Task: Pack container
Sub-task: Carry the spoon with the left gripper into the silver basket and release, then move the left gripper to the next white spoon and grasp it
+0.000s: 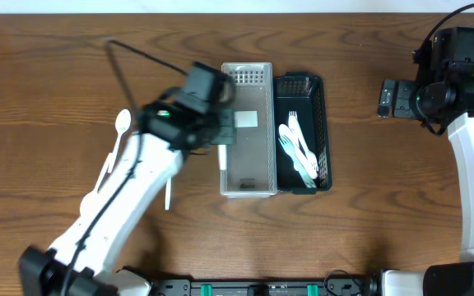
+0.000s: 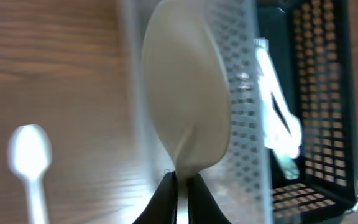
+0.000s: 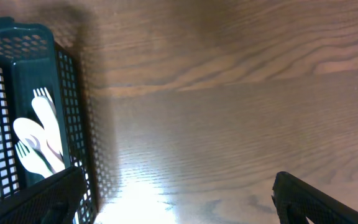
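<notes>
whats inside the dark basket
The dark basket holds white plastic forks and a spoon, piled and overlapping, so their count and anything beneath them is hidden.

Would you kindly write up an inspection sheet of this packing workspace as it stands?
Surface: wooden table, no spills seen.
Job's things: clear basket side by side with the dark basket, which holds white cutlery; held spoon; loose spoon on the table to the left.
Clutter: nothing seen.
End effectors: left end effector shut on the held spoon, at the clear basket's left wall; right end effector open, over bare wood right of the dark basket.
Cables: black cable looping off the left arm; second cable by the right arm.
Surroundings: nothing seen.
</notes>
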Robot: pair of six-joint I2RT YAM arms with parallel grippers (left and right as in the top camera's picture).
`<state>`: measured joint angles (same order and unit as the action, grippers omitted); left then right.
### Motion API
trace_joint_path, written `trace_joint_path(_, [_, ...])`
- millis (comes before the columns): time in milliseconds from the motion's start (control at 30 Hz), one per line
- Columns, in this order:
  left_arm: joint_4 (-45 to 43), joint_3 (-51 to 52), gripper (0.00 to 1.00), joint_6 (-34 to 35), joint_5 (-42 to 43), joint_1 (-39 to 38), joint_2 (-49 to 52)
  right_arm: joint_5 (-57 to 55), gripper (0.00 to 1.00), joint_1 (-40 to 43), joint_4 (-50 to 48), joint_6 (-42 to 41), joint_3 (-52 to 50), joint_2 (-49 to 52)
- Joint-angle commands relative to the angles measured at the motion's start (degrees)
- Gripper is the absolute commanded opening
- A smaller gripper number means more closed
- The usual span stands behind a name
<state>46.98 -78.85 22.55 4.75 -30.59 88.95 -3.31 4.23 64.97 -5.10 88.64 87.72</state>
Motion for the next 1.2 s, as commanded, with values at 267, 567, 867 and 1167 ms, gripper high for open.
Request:
trace_joint_path(267, [-3.85,-0.04,0.06,3.26,1.51,-4.85,15.08,0.37,0.99,0.35,0.26,0.9,-0.37,0.13])
trace_joint_path(567, [-4.37,-0.83,0.4,-0.26,1.46,-4.83,18.62,0.37,0.99,0.35,0.68,0.9,-0.37,0.13])
trace_joint_path(867, [6.8,-10.93,0.68,-7.54,-3.65,-3.69,12.37,0.35,0.99,0.35,0.87,0.92,-0.37,0.13])
trace_joint_path(1167, [19.82,-10.82,0.98,-7.82,-7.65,10.1,0.7,0.37,0.99,0.35,0.9,0.9,-0.37,0.13])
